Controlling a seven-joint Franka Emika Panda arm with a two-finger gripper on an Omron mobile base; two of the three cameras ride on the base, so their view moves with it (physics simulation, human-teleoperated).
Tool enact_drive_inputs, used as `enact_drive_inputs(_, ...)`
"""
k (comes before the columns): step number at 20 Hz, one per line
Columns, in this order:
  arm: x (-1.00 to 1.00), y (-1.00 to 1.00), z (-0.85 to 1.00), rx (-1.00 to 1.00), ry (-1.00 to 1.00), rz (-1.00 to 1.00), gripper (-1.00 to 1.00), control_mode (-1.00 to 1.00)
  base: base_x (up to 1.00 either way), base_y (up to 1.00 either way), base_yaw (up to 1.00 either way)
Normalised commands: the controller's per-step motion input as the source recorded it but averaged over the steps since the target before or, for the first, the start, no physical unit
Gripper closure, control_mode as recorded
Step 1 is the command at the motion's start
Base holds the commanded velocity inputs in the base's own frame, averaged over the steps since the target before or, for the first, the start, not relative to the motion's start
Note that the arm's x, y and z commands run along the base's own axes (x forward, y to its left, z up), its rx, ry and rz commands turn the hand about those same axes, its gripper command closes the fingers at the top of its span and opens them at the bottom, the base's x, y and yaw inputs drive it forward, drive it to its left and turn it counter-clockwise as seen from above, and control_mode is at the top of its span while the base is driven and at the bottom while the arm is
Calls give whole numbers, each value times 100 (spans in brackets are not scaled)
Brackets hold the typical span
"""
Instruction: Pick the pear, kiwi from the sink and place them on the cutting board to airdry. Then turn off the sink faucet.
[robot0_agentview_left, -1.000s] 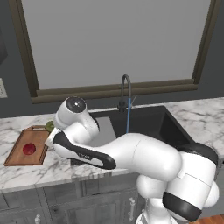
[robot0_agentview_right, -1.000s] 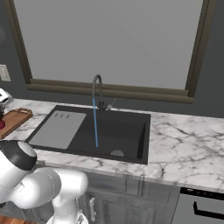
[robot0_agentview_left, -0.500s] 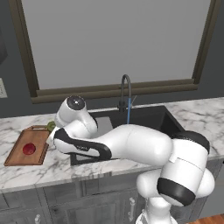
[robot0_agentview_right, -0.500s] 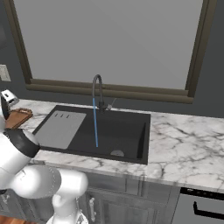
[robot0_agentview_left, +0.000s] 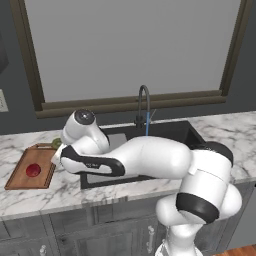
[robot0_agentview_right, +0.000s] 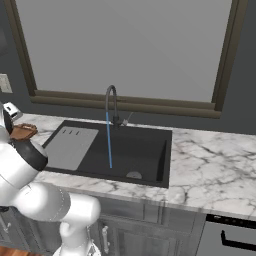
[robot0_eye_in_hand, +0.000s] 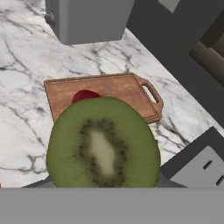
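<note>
**Kiwi in front of my hand, over the cutting board**

In my hand view the kiwi sits right in front of my gripper, its cut green face with the pale core and ring of dark seeds turned toward the camera. It hides my fingertips completely, so I cannot tell from here whether my jaws are pinching it or standing slack beside it.

Beyond the kiwi, farther out along my line of sight, lies the cutting board flat on the marble counter, its handle loop pointing to the right of my view. The pear rests on the board, its red top just peeking over the upper edge of the kiwi. A grey appliance stands on the counter past the board.

In the left base view my arm reaches out to the left over the counter, and a sliver of the kiwi shows green at the far edge of the board beside my wrist. The pear lies on the board there too, nearer the front edge than my hand.

The sink is well off to the right of my gripper. The sink faucet stands at its back rim, and a thin blue stream of water falls from its spout into the basin.
</note>
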Motion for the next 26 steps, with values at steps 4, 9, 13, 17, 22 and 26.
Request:
enact_drive_inputs(4,12,3,-5,0,0,0,100,-100,0,0,0)
enact_drive_inputs(9,16,5,-13,0,0,0,100,-100,0,0,0)
enact_drive_inputs(13,12,14,-13,-2,0,0,100,-100,0,0,0)
enact_drive_inputs(17,16,17,-9,-2,0,0,100,-100,0,0,0)
enact_drive_inputs(22,20,16,-9,-2,0,0,100,-100,0,0,0)
enact_drive_inputs(26,23,13,-8,-1,1,0,100,-100,0,0,0)
